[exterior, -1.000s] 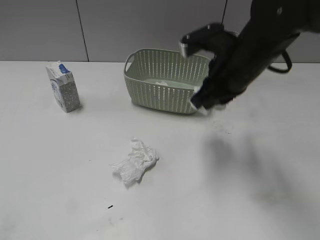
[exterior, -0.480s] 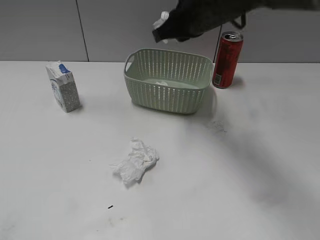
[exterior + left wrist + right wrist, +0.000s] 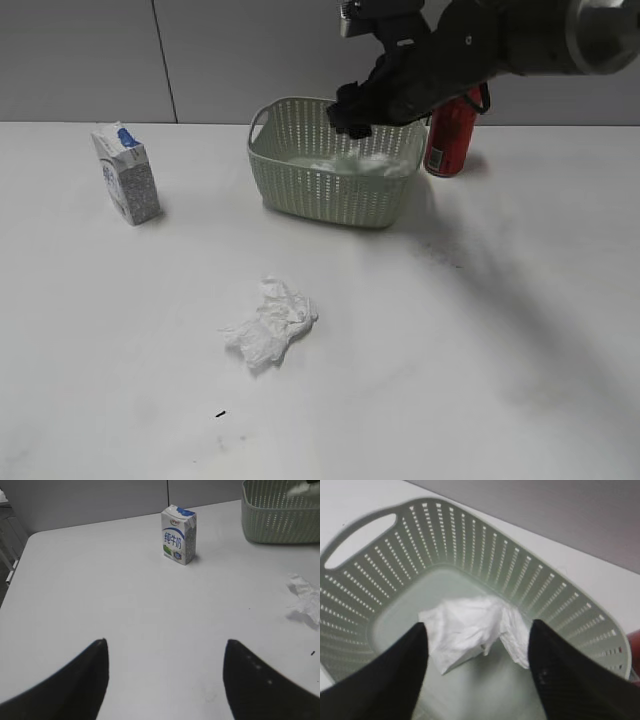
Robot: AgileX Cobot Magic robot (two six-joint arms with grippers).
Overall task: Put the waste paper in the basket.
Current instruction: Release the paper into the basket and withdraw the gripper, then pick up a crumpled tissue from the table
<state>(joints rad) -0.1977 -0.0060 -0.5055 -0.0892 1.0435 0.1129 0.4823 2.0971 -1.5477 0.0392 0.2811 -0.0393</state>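
The pale green basket [image 3: 330,185] stands at the back of the table and fills the right wrist view [image 3: 470,545]. White waste paper wads [image 3: 470,632] lie on its floor, also seen in the exterior view [image 3: 360,163]. My right gripper [image 3: 350,120] hovers over the basket [image 3: 477,630], open and empty, above the wads. One more crumpled wad [image 3: 270,325] lies on the table in front, also at the right edge of the left wrist view [image 3: 305,597]. My left gripper [image 3: 165,647] is open and empty over bare table.
A white-and-grey carton with a blue top [image 3: 127,175] stands at the left, also in the left wrist view [image 3: 178,535]. A red drink can [image 3: 450,135] stands just right of the basket, partly behind my right arm.
My right arm swung from right of the basket up and over it, then lowered above it. The wad it carried now lies in the basket. The table wad has not moved.
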